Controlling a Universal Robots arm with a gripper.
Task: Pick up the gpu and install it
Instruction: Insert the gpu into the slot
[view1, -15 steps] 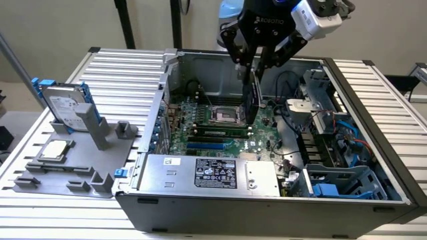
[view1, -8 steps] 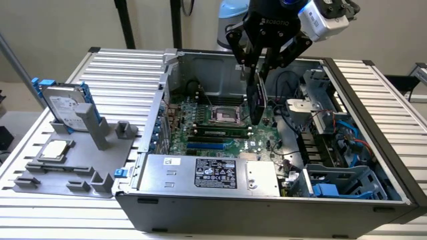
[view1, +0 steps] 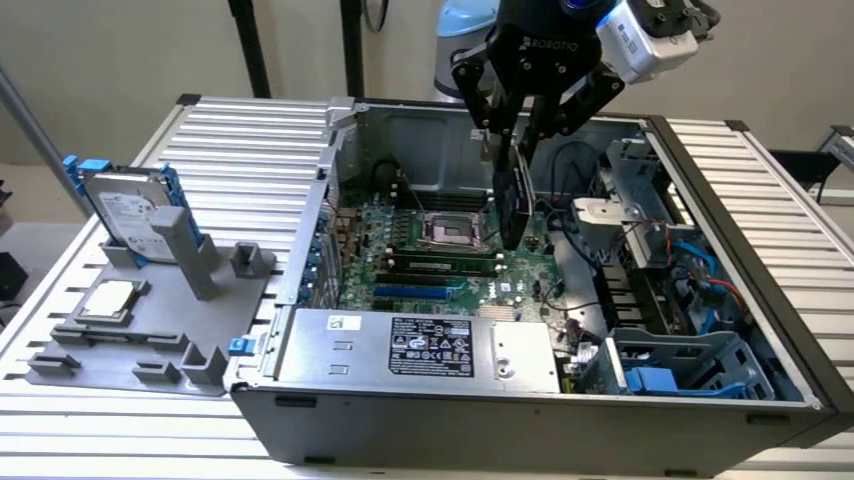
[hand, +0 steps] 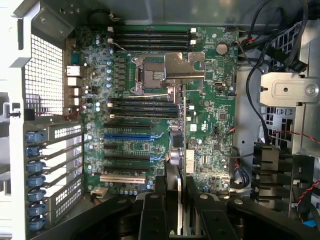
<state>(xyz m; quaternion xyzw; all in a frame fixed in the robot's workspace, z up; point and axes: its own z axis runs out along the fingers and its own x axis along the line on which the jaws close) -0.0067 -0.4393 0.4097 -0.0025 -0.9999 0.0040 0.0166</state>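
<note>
My gripper (view1: 513, 138) hangs over the open computer case (view1: 747, 290), shut on the gpu (view1: 515, 205). The gpu is a thin dark card held on edge, upright, with its lower end well above the green motherboard (view1: 441, 255) beside the CPU socket (view1: 447, 232). In the wrist view the gpu (hand: 181, 160) shows edge-on between the two black fingers (hand: 152, 215) of my gripper (hand: 179, 212). It runs out over the motherboard (hand: 212, 115), just beside the ends of the expansion slots, one of them blue (hand: 131, 136).
A grey fixture (view1: 147, 345) in the exterior view's left holds a silver hard drive with blue rails (view1: 134, 212) and a square CPU chip (view1: 107, 300). Inside the case are a power supply (view1: 427, 345), a drive cage (view1: 681, 365) and loose cables (view1: 667, 262).
</note>
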